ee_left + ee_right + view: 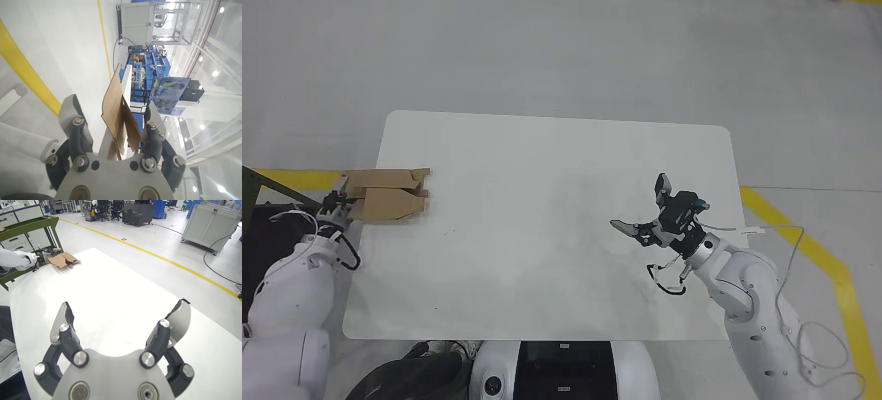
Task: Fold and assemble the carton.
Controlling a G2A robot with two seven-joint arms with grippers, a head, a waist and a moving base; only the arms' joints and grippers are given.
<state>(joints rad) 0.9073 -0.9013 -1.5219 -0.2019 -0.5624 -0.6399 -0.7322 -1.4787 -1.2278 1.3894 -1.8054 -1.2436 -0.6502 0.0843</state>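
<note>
The right end effector [124, 301] hangs released over the desk [542, 250], well apart from the work. At the desk's left edge, the left end effector [112, 100] straddles the flattened carton [390, 195] with its jaws spread, not clenched. It should probably close squarely on one panel, then draw the carton inward before folding.

Near end of carton [115, 110] behind left hand [110, 102]

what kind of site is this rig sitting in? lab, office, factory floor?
Most likely a factory-style robotics workshop, judging by the yellow floor marking, a metal-framed machine enclosure and blue storage racks stocked with boxes. Office chairs stand farther back, so part of it may serve as lab space.
</note>
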